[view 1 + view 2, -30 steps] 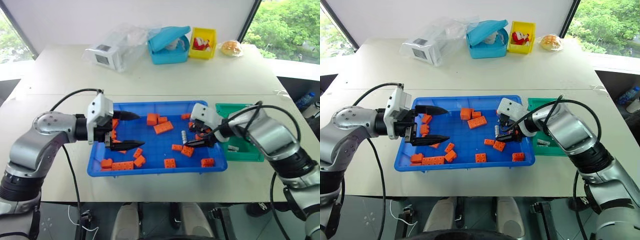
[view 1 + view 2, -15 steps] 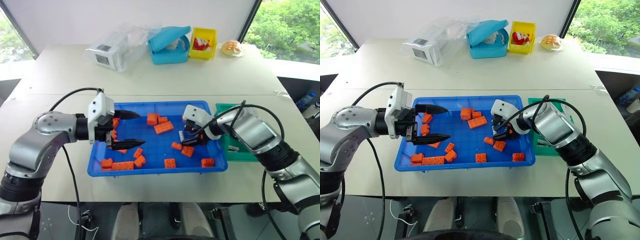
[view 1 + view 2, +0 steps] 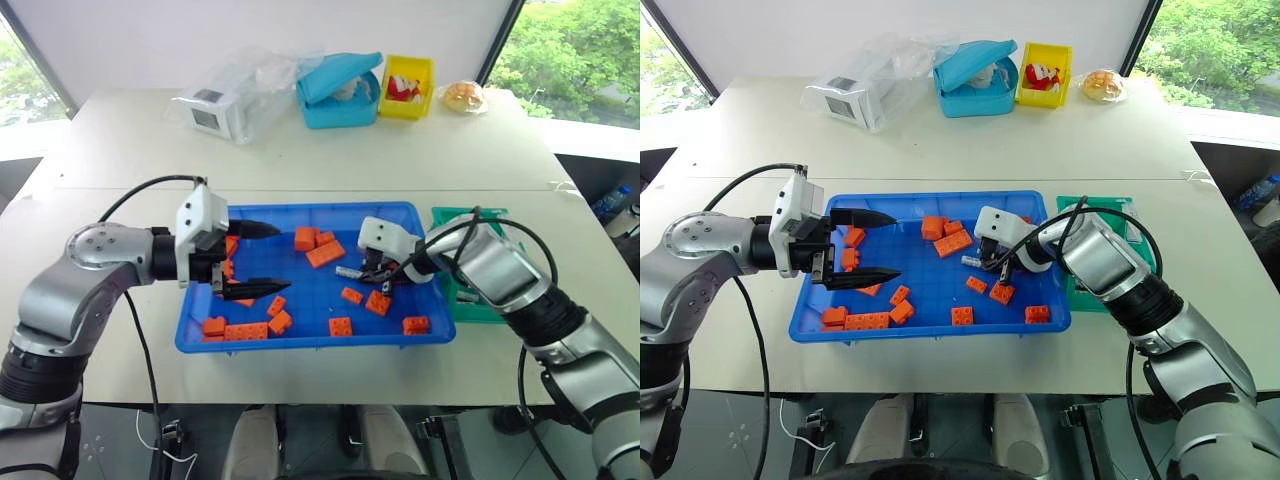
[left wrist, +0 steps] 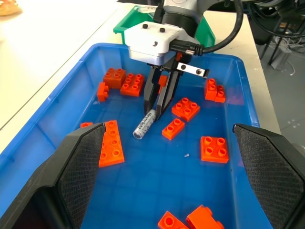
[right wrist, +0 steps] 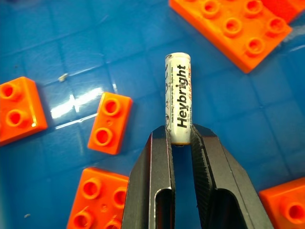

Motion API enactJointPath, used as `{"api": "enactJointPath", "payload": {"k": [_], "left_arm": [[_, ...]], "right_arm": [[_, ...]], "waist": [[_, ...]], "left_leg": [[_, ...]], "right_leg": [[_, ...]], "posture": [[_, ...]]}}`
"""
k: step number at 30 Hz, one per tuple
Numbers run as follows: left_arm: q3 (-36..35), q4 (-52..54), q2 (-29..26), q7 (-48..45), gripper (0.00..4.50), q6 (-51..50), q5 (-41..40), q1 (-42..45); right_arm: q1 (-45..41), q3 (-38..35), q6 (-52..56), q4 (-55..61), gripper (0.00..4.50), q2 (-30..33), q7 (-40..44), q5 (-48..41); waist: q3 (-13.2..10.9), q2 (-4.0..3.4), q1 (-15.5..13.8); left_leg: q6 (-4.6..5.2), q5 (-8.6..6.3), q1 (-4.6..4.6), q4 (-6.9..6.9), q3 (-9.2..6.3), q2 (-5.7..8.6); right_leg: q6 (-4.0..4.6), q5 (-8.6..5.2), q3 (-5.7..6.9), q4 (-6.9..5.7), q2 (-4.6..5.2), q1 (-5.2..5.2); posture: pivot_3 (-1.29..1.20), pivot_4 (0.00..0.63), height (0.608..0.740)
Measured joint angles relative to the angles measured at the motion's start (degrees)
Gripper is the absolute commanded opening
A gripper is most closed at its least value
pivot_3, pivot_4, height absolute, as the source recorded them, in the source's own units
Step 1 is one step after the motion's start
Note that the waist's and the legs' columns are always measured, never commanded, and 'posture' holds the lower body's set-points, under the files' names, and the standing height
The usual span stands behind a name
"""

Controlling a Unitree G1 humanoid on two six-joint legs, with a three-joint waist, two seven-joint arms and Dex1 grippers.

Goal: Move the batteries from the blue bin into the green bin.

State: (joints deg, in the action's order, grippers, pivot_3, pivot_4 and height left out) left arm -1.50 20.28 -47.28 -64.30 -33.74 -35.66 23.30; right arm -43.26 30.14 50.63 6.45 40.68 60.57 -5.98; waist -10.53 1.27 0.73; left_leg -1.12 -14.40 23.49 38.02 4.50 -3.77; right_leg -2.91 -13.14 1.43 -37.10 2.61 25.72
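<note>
Blue bin (image 3: 300,340) at worktop's near edge, orange bricks (image 3: 245,330) scattered inside. Left gripper (image 3: 255,259) hovers over bin's left end, jaws spread wide, gripping nothing. Right gripper (image 5: 180,138) dips into bin's middle-right, jaws clenched on one end of battery (image 5: 178,95), which pokes out toward the left. Green bin (image 3: 490,312) just right of blue bin. Beyond: light-blue lidded box (image 3: 338,90), yellow bin (image 3: 407,87).

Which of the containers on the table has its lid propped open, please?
The light-blue box at the far side of the table, beside the yellow bin: its lid sits tilted up. The blue bin, green bin and yellow bin are lidless.
</note>
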Motion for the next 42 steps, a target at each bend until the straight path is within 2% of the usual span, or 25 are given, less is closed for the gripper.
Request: {"api": "enactJointPath", "payload": {"k": [8, 13, 15, 18, 21, 25, 29, 30, 32, 35, 42], "left_arm": [[0.3, -1.8, 0.8, -0.6, 4.50, 1.6, 0.2, 1.3], [0.5, -2.5, 1.2, -1.1, 4.50, 2.2, 0.3, 1.4], [0.6, -2.9, 1.3, -1.5, 4.50, 2.8, 0.5, 1.2], [0.6, -3.9, 1.4, -1.8, 4.50, 2.9, 0.5, 0.9], [0.7, -4.8, 1.5, -2.4, 4.50, 3.1, 0.5, 1.0], [0.7, -7.1, 1.5, -3.6, 4.50, 3.3, 0.9, 1.9], [0.6, -9.6, 1.1, -4.5, 4.50, 3.3, 1.2, 3.4], [0.5, -10.1, 1.0, -4.7, 4.50, 3.2, 1.2, 3.8], [-0.1, -11.6, -0.4, -5.6, 4.50, 3.1, 1.2, 4.1], [-2.7, -14.5, -3.6, -7.3, 4.50, 2.6, 0.7, 4.0], [-11.7, -24.6, -14.7, -14.3, 4.50, 2.3, 0.5, -0.4]], "right_arm": [[0.6, -5.1, 0.8, 4.9, 0.02, 3.2, 1.1, -2.5], [-1.9, -17.5, 5.6, 6.2, 0.02, 9.4, 1.5, -7.0], [-2.1, -22.8, 6.9, 6.0, 0.02, 14.0, 1.4, -8.1], [2.4, -29.1, 7.7, 5.7, 0.02, 20.7, 1.5, -8.9], [9.5, -32.7, 7.9, 6.2, 0.02, 23.4, 1.3, -9.8], [17.1, -34.9, 6.2, 6.4, 2.01, 23.6, -0.8, -10.0], [19.0, -36.1, 2.5, 6.2, 4.20, 23.5, -2.6, -10.0], [19.5, -36.6, 1.1, 5.9, 4.47, 23.5, -2.6, -10.0], [21.0, -38.1, -3.9, 4.2, 4.47, 23.5, -1.3, -10.3], [24.6, -41.3, -15.8, -0.3, 4.47, 25.3, 4.9, -10.7], [25.2, -47.2, -37.7, -20.4, 4.47, 32.2, 18.4, -10.6]], "waist": [[0.0, 0.00, 0.0], [0.0, 0.00, -0.2], [0.0, 0.00, -0.3], [0.0, 0.03, -0.3], [0.0, 0.03, 0.0], [0.0, 0.01, 0.2], [0.0, 0.02, 0.1], [0.0, 0.02, 0.1], [0.0, 0.02, 0.0], [0.0, 0.02, 0.0], [0.0, -0.01, 0.3]], "left_leg": [[0.00, 0.00, 0.01, 0.00, 0.00, 0.00], [0.00, 0.00, 0.01, 0.00, 0.01, 0.01], [0.01, -0.01, 0.01, -0.01, 0.00, 0.01], [0.03, -0.02, 0.01, -0.03, 0.00, 0.01], [0.04, -0.02, -0.01, -0.03, 0.01, 0.00], [0.04, -0.02, -0.07, -0.02, 0.03, 0.00], [0.04, -0.02, -0.05, -0.02, 0.03, 0.01], [0.04, -0.02, -0.05, -0.02, 0.03, 0.01], [0.04, -0.02, -0.04, -0.03, 0.02, 0.01], [0.04, -0.03, -0.02, -0.03, 0.03, 0.01], [0.04, -0.03, -0.11, -0.04, 0.11, -0.02]], "right_leg": [[0.00, 0.00, 0.00, 0.01, 0.00, 0.01], [0.01, 0.00, 0.00, 0.02, 0.02, 0.00], [0.02, -0.02, 0.01, 0.05, 0.02, 0.00], [0.15, -0.10, 0.01, 0.07, 0.02, -0.01], [0.12, -0.08, -0.03, 0.05, 0.01, 0.00], [0.02, -0.03, -0.07, 0.01, -0.02, 0.00], [0.01, -0.03, -0.07, 0.02, -0.02, 0.00], [0.01, -0.03, -0.07, 0.02, -0.01, 0.00], [-0.01, -0.03, -0.06, 0.04, -0.01, 0.00], [-0.03, -0.03, -0.05, 0.04, -0.01, 0.00], [0.14, -0.14, -0.05, 0.04, 0.01, 0.00]], "posture": [[0.00, 0.150, 0.736], [0.00, 0.150, 0.736], [0.00, 0.150, 0.736], [0.00, 0.150, 0.736], [0.00, 0.150, 0.736], [0.00, 0.150, 0.736], [0.00, 0.150, 0.736], [0.00, 0.150, 0.736], [0.00, 0.150, 0.736], [0.00, 0.150, 0.736], [0.00, 0.150, 0.736]]}}
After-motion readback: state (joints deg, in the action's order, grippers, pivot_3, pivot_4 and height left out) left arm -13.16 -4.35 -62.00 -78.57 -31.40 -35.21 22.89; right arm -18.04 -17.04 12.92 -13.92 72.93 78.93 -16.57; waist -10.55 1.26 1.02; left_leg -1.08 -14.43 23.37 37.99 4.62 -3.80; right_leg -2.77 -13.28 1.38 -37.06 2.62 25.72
